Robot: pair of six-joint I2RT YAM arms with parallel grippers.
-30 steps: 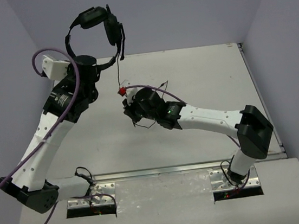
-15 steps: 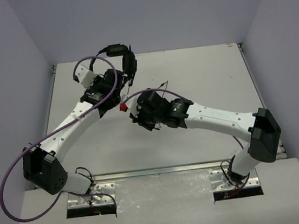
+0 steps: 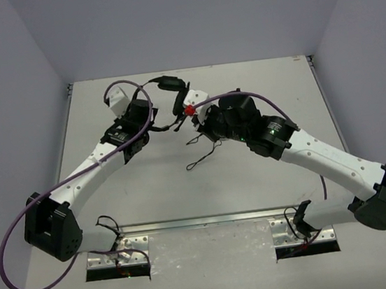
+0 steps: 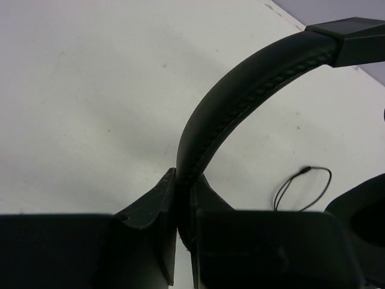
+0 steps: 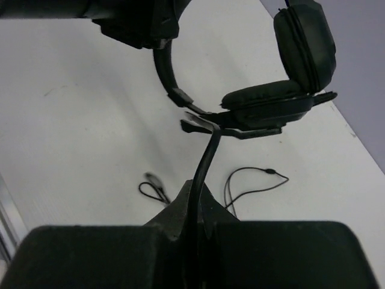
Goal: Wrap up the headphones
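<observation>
The black headphones (image 3: 169, 85) hang well above the table at the back centre. My left gripper (image 3: 140, 120) is shut on their padded headband (image 4: 252, 90), which arches up and right out of the jaws (image 4: 183, 180). The two earcups (image 5: 304, 42) sit folded close together in the right wrist view. My right gripper (image 5: 197, 192) is shut on the black cable (image 5: 207, 153) just below the lower earcup (image 5: 271, 99); from above it (image 3: 196, 114) is right of the headset. The rest of the thin cable (image 3: 198, 159) hangs in loops from my right gripper.
A thick purple robot cable (image 3: 64, 185) loops along the left arm, and another (image 3: 243, 97) arches over the right wrist. Grey walls close in the white table (image 3: 269, 79) at the back and both sides. A metal strip (image 3: 209, 220) runs along the near edge.
The left arm has swung the headphones down from high at the back, still well above the table. The right gripper, still holding the cable, has moved right and back, close beside the headset.
</observation>
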